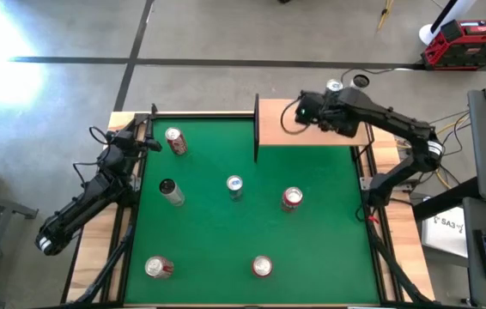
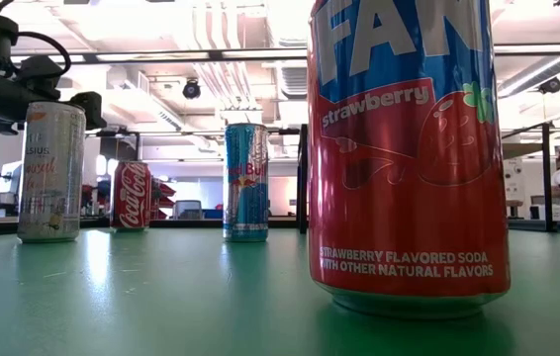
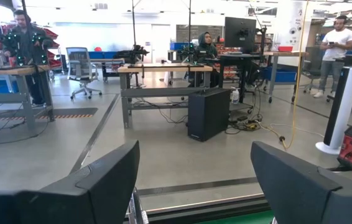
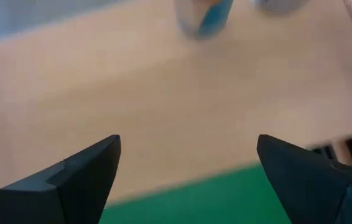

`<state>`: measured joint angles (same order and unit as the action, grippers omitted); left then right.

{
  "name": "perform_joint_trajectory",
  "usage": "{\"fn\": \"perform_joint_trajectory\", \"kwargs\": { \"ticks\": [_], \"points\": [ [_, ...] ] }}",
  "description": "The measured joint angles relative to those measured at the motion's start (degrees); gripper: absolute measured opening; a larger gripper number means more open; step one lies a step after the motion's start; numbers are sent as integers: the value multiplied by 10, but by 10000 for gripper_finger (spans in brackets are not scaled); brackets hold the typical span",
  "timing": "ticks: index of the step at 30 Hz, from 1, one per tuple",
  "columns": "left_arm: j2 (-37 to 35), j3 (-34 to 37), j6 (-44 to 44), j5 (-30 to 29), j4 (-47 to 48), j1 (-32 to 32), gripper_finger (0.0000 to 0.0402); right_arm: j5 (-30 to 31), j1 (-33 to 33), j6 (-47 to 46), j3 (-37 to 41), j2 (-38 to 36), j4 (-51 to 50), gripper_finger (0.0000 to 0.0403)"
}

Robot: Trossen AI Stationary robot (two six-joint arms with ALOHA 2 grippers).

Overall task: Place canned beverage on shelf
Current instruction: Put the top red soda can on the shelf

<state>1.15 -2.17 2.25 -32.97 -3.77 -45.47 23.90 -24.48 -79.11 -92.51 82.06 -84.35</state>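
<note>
The shelf (image 1: 312, 133) is a tan board with a dark side edge at the table's far right. My right gripper (image 1: 300, 112) hovers over it, open and empty; the right wrist view (image 4: 188, 146) shows the board (image 4: 163, 106) below the fingers. A blue can (image 4: 204, 15) and a grey can (image 4: 278, 5) stand at the shelf's far edge, and they also show in the high view (image 1: 335, 86). My left gripper (image 1: 153, 144) is open and empty at the table's far left edge; it points out into the room in the left wrist view (image 3: 194, 149).
Several cans are on the green table: a red-white one (image 1: 175, 141), a silver one (image 1: 171, 191), a blue Red Bull (image 1: 234, 186), and red ones (image 1: 291, 198), (image 1: 159, 268), (image 1: 262, 266). The strawberry soda can (image 2: 409, 148) stands close to the low camera. People are in the room behind.
</note>
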Motion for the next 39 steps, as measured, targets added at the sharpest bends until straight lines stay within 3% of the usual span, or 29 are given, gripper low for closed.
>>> {"fn": "perform_joint_trajectory", "kwargs": {
  "ticks": [11,19,30,39],
  "points": [
    [0,0,0,0,0,0,293,-24,260,-179,12,5,-40,370],
    [0,0,0,0,0,0,293,10,411,-350,94,5,4,370],
    [0,0,0,0,0,0,293,-14,437,-336,196,5,142,370],
    [0,0,0,0,0,0,293,-29,437,-256,212,20,225,370]
  ]
}}
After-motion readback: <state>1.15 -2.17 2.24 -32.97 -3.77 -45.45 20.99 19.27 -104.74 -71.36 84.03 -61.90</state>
